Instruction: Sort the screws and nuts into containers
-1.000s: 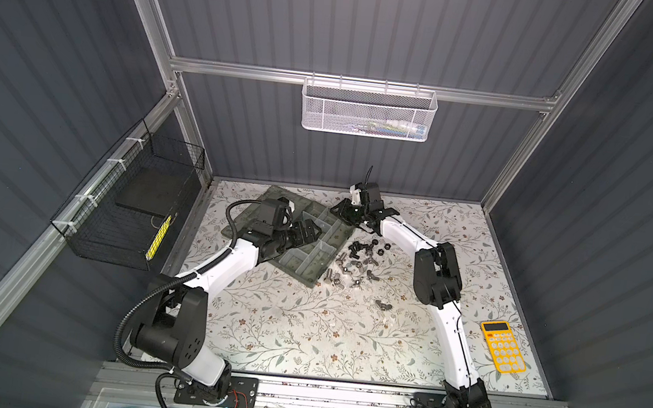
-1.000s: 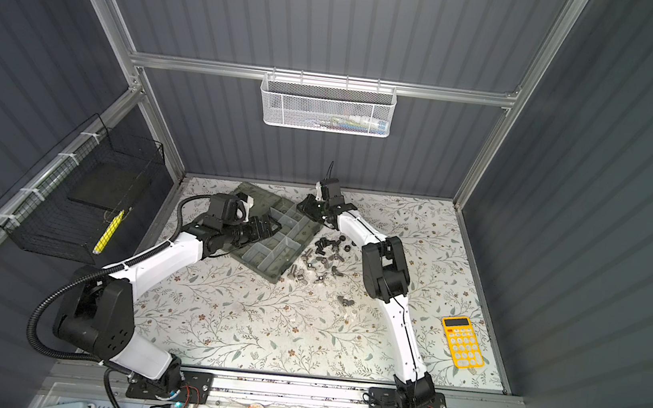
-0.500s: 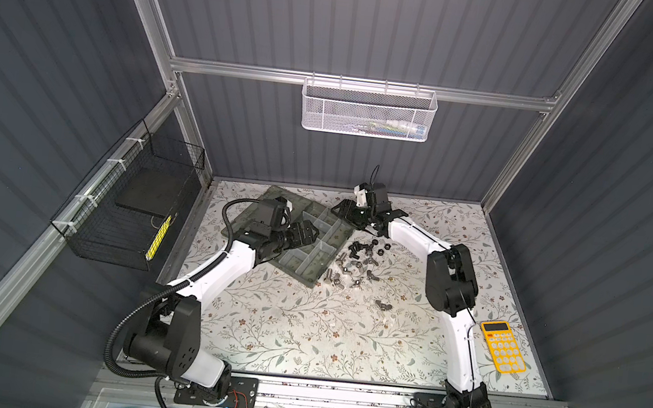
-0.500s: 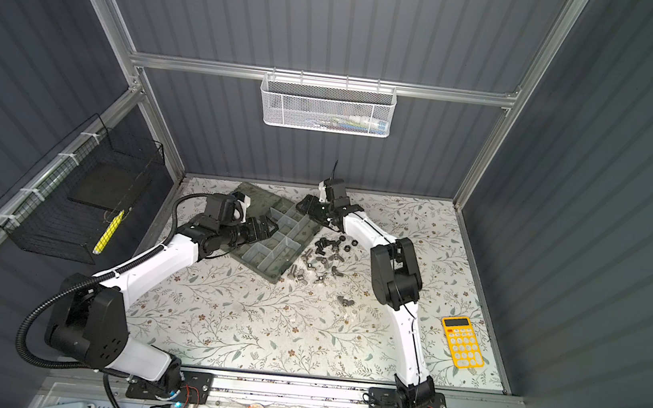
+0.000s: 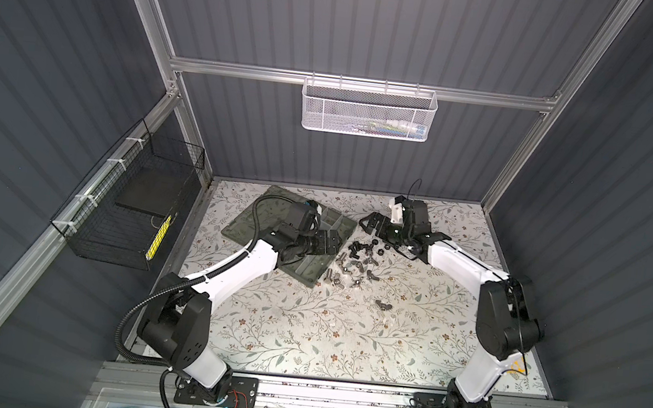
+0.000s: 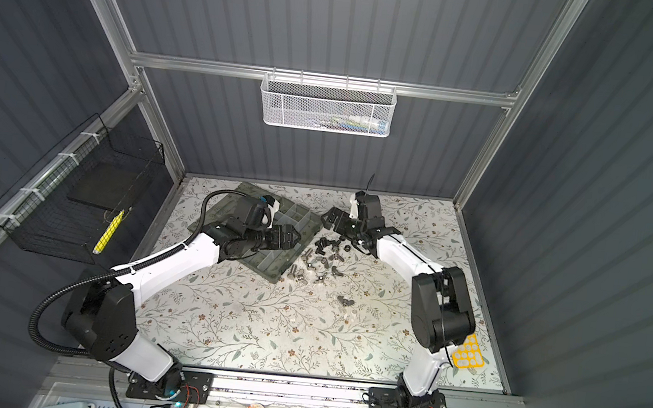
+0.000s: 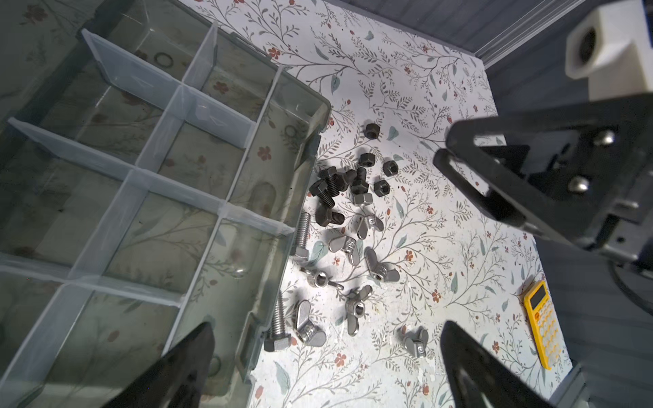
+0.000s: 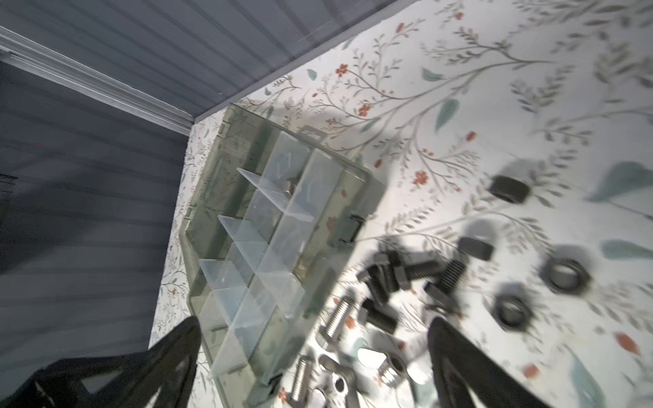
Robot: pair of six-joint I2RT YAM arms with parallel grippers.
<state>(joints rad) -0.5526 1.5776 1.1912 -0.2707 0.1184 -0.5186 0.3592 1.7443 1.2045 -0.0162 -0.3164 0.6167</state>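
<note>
The grey-green organizer box lies open at the back left, its containers split by pale dividers. Right of it lies a loose pile: black screws, black nuts, silver screws and silver winged nuts. One winged nut lies apart, nearer the front. My left gripper hangs open and empty over the box's right edge. My right gripper is open and empty above the pile's far end.
A yellow calculator lies at the front right by the right arm's elbow. A white mesh basket hangs on the back wall and a black wire basket on the left wall.
My right gripper has opened and drawn back to the right, away from the box's far corner. The left arm has shifted only slightly and stays open.
</note>
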